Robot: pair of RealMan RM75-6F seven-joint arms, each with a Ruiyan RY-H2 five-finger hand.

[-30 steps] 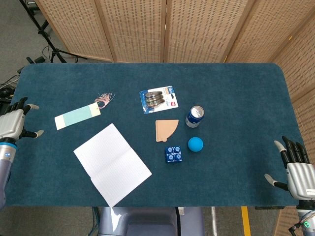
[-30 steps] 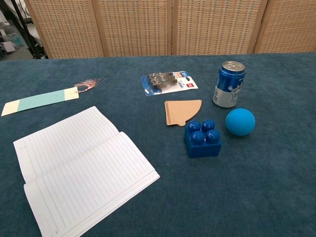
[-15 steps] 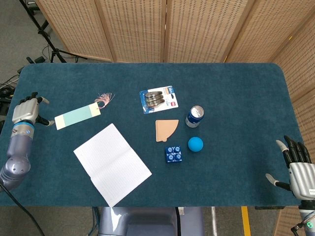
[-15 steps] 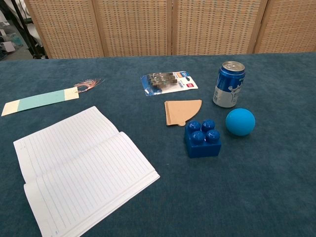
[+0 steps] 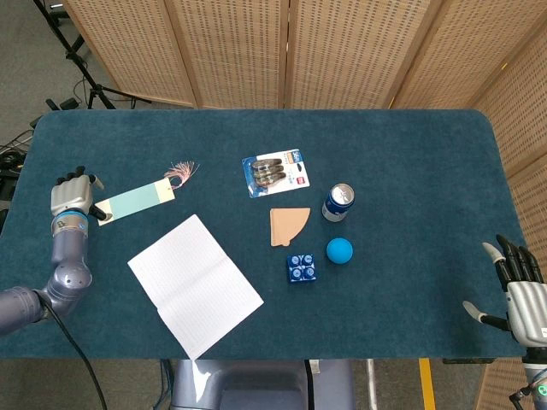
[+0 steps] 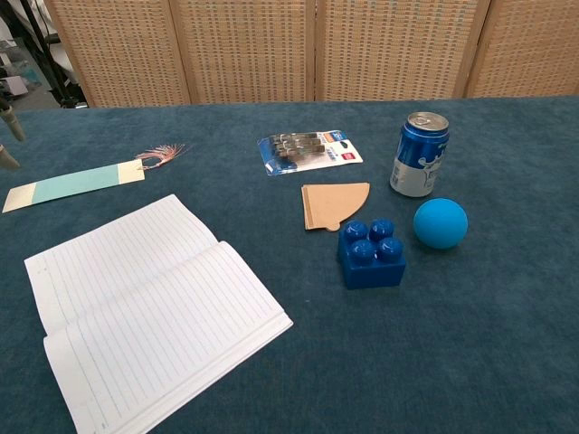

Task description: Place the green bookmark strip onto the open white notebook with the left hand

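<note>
My left robot hand (image 5: 73,195) hovers just off the pale end of the green bookmark strip (image 5: 134,203), fingers loosely curled and holding nothing; whether a fingertip touches the card I cannot tell. The strip lies flat on the desk (image 5: 410,154) at about ten o'clock from the open white notebook (image 5: 195,284), apart from it, its tassel (image 5: 181,171) trailing off the far end. I judge it thin, light and bendy, lying so flush on the cloth that a straight pinch from above may only skid over it. Better to press down on the pale end, slide or tip an edge up, then pinch across its width, leaving the tassel alone since it would let the strip swing. Once lifted it should flutter, so I would carry it low and lay it flat on the page. The only container is the blue can (image 5: 338,202), upright at three o'clock from the bookmark, its contents unseen. My right robot hand (image 5: 521,295) is spread and idle at the desk's near right corner.
</note>
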